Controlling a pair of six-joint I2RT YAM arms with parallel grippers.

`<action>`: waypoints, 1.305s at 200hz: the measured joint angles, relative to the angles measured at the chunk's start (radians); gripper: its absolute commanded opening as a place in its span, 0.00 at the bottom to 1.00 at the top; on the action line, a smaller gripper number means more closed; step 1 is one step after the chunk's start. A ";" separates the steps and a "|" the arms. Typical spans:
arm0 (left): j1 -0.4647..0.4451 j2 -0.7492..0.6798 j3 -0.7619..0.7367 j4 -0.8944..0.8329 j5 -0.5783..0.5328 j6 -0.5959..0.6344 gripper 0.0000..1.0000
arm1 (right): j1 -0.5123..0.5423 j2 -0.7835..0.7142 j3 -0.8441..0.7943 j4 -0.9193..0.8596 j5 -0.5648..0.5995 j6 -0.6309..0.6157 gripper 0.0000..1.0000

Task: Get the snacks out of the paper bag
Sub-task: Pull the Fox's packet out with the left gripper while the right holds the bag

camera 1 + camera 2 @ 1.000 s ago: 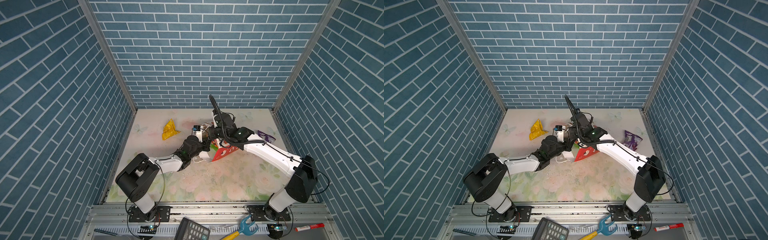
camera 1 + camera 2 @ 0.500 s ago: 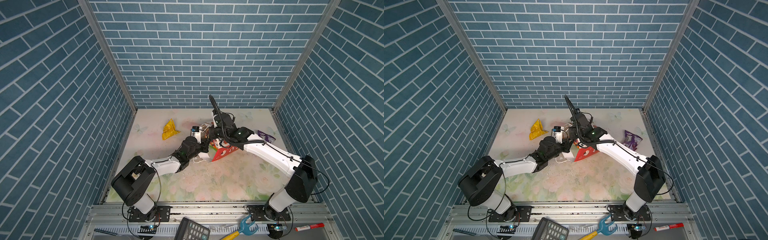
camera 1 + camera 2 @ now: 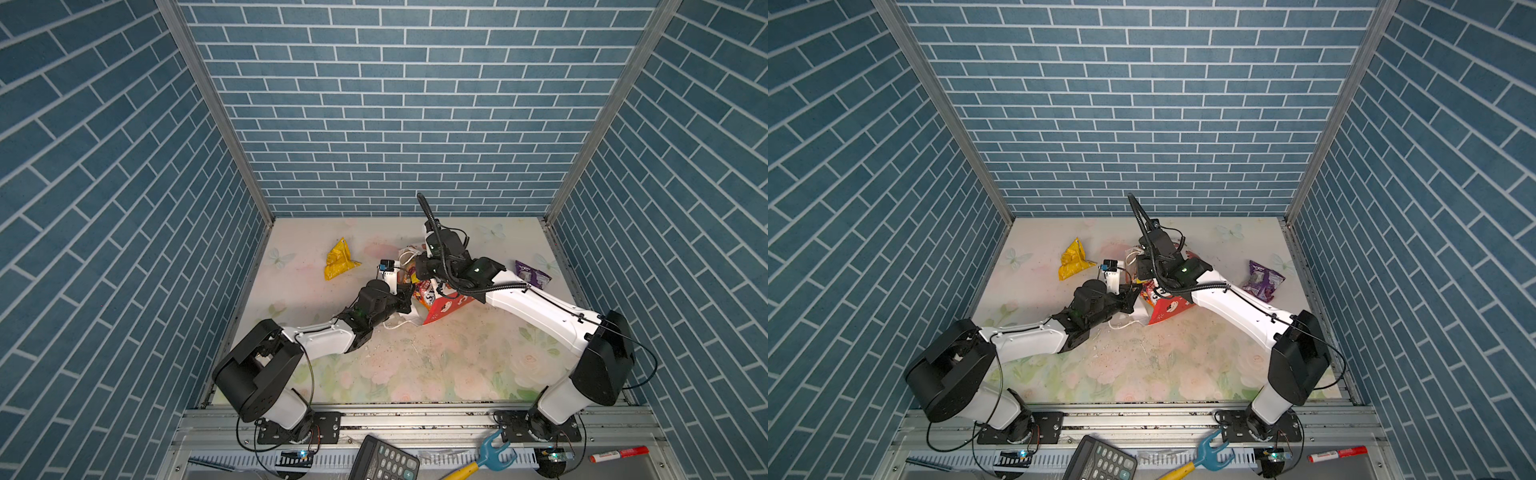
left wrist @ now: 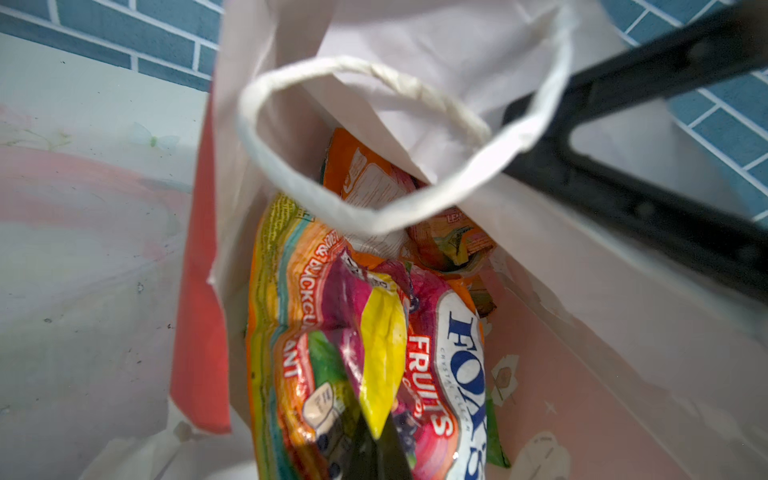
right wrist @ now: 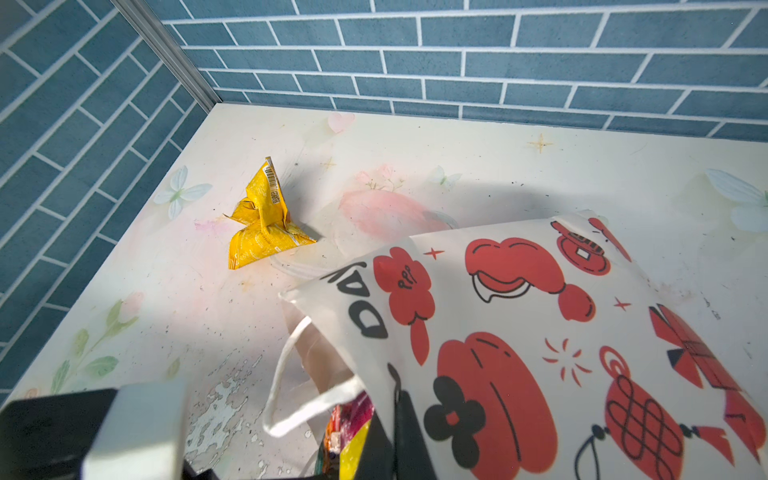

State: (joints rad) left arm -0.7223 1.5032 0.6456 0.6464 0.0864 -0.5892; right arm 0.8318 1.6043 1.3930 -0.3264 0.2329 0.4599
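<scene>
The paper bag (image 3: 445,306) (image 3: 1168,312) lies on its side mid-table, white with red prints (image 5: 519,311), mouth toward the left arm. My left gripper (image 3: 409,293) (image 4: 376,453) is at the mouth, shut on a multicoloured Fox's candy packet (image 4: 419,357) (image 5: 353,419) that sticks out of the bag. Deeper inside lie an orange packet (image 4: 365,174) and a green sliver (image 4: 494,436). My right gripper (image 3: 419,266) (image 5: 395,436) is shut on the bag's upper wall, holding the mouth up. A yellow packet (image 3: 338,259) (image 5: 262,224) and a purple packet (image 3: 532,274) (image 3: 1262,280) lie on the table outside.
A white cord handle (image 4: 361,70) loops across the bag's mouth, and another (image 3: 399,324) trails on the table. Blue brick walls close in three sides. A calculator (image 3: 382,459), a blue-yellow tool (image 3: 486,457) and a red marker (image 3: 619,454) lie on the front ledge.
The left arm's shoulder link has leaned back toward the front and its wrist has drawn slightly away from the bag. Both grippers stay shut and the right arm has held still.
</scene>
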 measured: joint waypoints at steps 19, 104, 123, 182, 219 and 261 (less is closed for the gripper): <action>0.000 -0.019 -0.001 0.000 -0.007 0.004 0.00 | 0.000 0.000 -0.001 0.005 0.002 0.005 0.00; 0.000 -0.095 -0.020 -0.045 -0.008 0.007 0.00 | -0.002 0.000 -0.002 0.013 0.002 0.008 0.00; 0.000 -0.106 -0.026 -0.064 -0.008 0.006 0.00 | -0.002 0.000 -0.002 0.013 0.002 0.008 0.00; 0.000 -0.201 -0.055 -0.149 -0.023 0.022 0.00 | -0.003 0.000 -0.002 0.014 0.001 0.008 0.00; 0.000 -0.260 -0.069 -0.175 -0.055 0.036 0.00 | -0.003 0.000 -0.002 0.014 -0.003 0.014 0.00; 0.000 -0.268 -0.084 -0.203 -0.064 0.040 0.00 | -0.005 0.000 -0.002 0.013 -0.014 0.024 0.00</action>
State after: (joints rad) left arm -0.7223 1.2354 0.5613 0.4435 0.0227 -0.5488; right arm 0.8268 1.6047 1.3911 -0.3130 0.2192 0.4839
